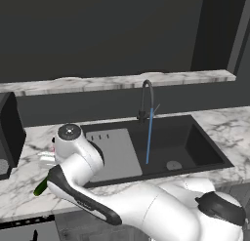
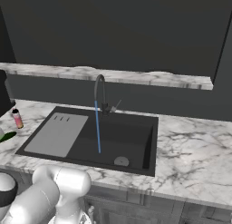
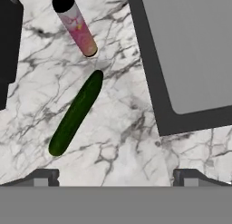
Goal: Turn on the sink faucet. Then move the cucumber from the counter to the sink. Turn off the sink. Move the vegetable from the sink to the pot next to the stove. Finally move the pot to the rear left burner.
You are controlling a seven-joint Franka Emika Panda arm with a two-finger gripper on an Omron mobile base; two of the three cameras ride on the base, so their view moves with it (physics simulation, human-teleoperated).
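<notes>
White marble counter (image 3: pixel 122 141) carries the cucumber (image 3: pixel 76 112), pink bottle (image 3: pixel 75 21) at its twelve o'clock. Sink (image 3: pixel 190 55) at two o'clock. Gripper (image 3: pixel 116 177) fingers spread wide, empty.

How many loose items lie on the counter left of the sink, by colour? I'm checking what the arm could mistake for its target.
Green: 1, the cucumber, lying flat on the marble counter.
Pink: 1, the pink bottle with a black cap, standing just beyond the cucumber's far end.
Total: 2
</notes>
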